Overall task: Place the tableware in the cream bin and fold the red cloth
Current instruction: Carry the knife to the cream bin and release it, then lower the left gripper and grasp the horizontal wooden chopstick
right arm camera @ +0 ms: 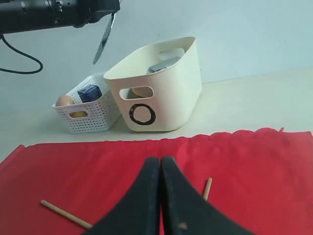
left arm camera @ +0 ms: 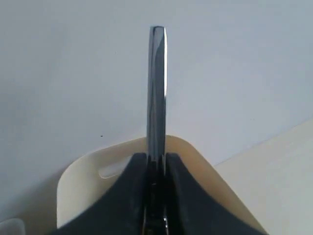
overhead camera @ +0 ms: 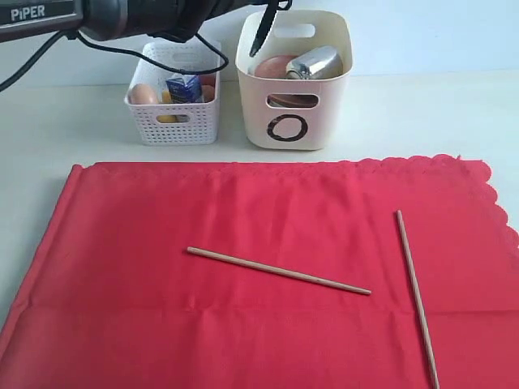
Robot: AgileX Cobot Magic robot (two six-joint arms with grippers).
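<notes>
My left gripper [left arm camera: 156, 157] is shut on a small knife [left arm camera: 157, 88], whose blade sticks out past the fingertips. In the exterior view the knife [overhead camera: 260, 34] hangs point down over the back left rim of the cream bin [overhead camera: 293, 121]. Inside the bin lie a steel cup [overhead camera: 315, 63] and a brown plate [overhead camera: 274, 66]. The red cloth [overhead camera: 162, 308] lies spread flat in front, with two chopsticks [overhead camera: 276, 271] [overhead camera: 417, 296] on it. My right gripper [right arm camera: 160, 162] is shut and empty, high over the cloth [right arm camera: 254, 166] between the chopsticks [right arm camera: 66, 214] [right arm camera: 208, 188].
A white perforated basket [overhead camera: 172, 121] stands left of the cream bin and holds an egg [overhead camera: 143, 94], a milk carton [overhead camera: 183, 87] and other food. The left arm and its black cable [overhead camera: 122, 50] reach across above the basket.
</notes>
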